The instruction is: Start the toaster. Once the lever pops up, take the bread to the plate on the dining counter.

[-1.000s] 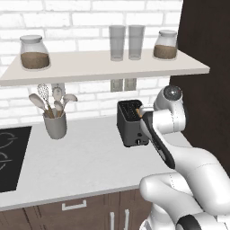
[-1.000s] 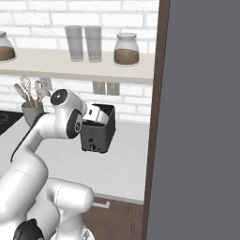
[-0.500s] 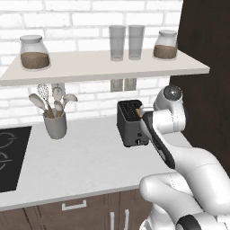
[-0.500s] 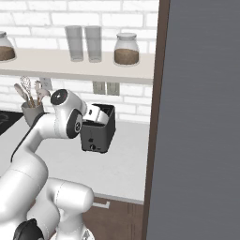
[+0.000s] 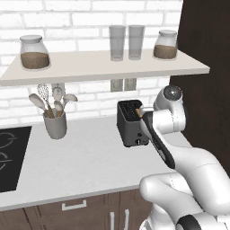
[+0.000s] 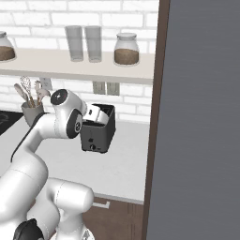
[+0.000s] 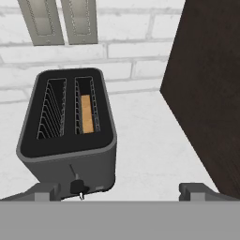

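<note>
The dark grey toaster (image 7: 70, 136) stands on the white worktop against the brick wall, with its narrow face and small lever (image 7: 78, 186) toward the hand camera. The bread (image 7: 86, 113) sits low in its right slot, only its tan top edge showing; the left slot is empty. My gripper (image 7: 121, 191) is open wide just above and in front of the toaster, one fingertip (image 7: 44, 190) beside the lever and nothing between the jaws. From the base, the hand hovers over the toaster (image 5: 130, 123) (image 6: 98, 135). The plate and the dining counter are out of view.
A tall dark cabinet panel (image 7: 211, 93) (image 6: 201, 117) stands close on the toaster's right. A grey utensil crock (image 5: 55, 125) and a black cooktop (image 5: 9, 157) lie to the left. A shelf (image 5: 103, 67) with jars and glasses hangs overhead.
</note>
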Controlling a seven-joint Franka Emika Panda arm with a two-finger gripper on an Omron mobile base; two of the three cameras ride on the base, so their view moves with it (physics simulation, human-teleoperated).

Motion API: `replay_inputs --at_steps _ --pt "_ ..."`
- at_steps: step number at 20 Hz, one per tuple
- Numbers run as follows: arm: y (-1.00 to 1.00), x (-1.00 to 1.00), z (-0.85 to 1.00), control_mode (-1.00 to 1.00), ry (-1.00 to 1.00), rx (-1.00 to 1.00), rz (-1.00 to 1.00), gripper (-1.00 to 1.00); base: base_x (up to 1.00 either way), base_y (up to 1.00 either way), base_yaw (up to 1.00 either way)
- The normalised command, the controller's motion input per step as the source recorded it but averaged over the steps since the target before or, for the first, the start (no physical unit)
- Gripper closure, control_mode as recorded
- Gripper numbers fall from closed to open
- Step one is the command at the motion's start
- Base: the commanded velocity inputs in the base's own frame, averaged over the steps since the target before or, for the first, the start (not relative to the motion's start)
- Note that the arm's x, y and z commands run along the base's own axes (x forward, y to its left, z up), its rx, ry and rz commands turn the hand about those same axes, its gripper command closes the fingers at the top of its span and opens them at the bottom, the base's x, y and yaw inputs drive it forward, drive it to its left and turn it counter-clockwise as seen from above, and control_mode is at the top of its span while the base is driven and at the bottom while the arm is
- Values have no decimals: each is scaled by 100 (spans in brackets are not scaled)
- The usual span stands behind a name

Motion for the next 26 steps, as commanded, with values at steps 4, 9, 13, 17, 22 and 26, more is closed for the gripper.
replay_inputs --at_steps 4,9,13,17,22,26 --pt "0 0 0 -100 0 0 0 -100 0 0 0" --pt "0 0 0 -100 0 0 0 -100 0 0 0" --pt "0 0 0 -100 0 0 0 -100 0 0 0" --pt "0 0 0 -100 0 0 0 -100 0 0 0" --pt "0 0 0 -100 0 0 0 -100 0 0 0" --pt "0 0 0 -100 0 0 0 -100 0 0 0"
